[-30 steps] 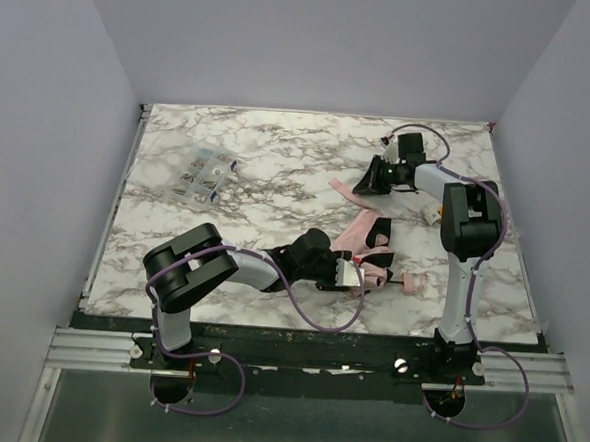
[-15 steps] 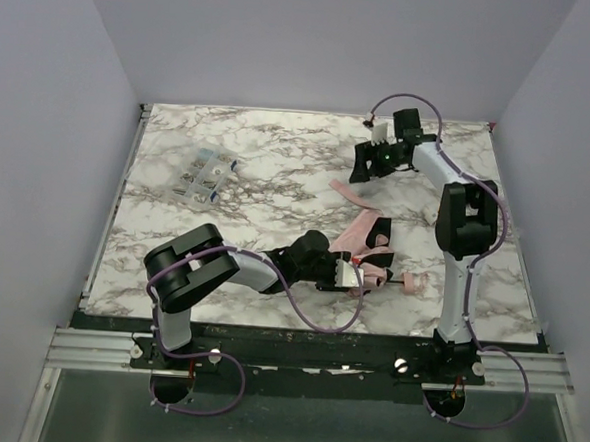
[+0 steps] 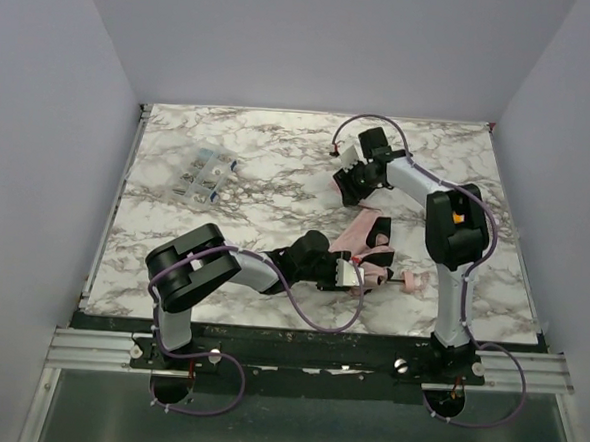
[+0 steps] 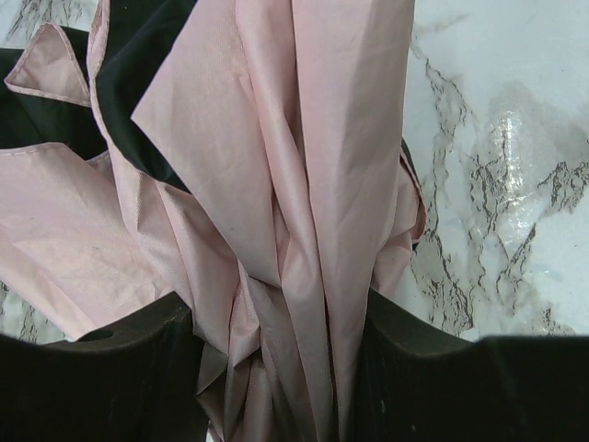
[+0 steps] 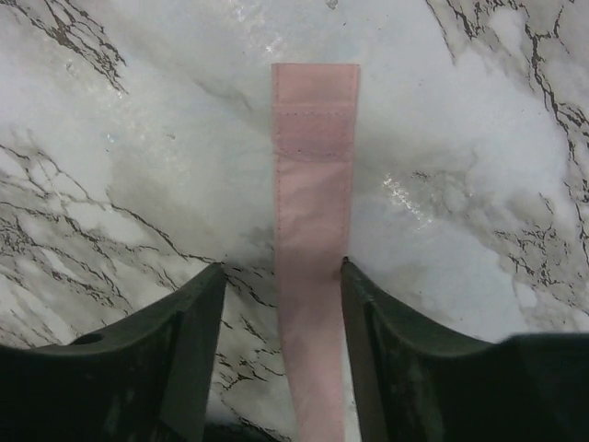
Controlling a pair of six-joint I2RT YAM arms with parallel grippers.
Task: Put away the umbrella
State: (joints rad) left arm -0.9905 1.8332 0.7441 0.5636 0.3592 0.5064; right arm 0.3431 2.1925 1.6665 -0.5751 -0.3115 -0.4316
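Note:
The pale pink umbrella [image 3: 366, 235] lies folded loosely on the marble table right of centre. Its thin dark shaft ends in a small pink handle [image 3: 413, 281] pointing right. My left gripper [image 3: 352, 275] is shut on the bunched pink fabric [image 4: 304, 184], with a finger [image 4: 138, 368] on each side. My right gripper [image 3: 347, 187] is low over the table beyond the umbrella. In the right wrist view it [image 5: 281, 272] is open, and the flat pink strap [image 5: 313, 166] lies on the table between the jaws, touching the right finger [image 5: 396, 350].
A clear plastic box [image 3: 204, 172] of small items lies at the far left of the table. Grey walls close the table [image 3: 224, 227] on three sides. A small orange spot [image 3: 456, 218] shows on the right arm's upper link.
My right gripper has turned almost in place and now stands over the pink strap. The left gripper and umbrella have not moved.

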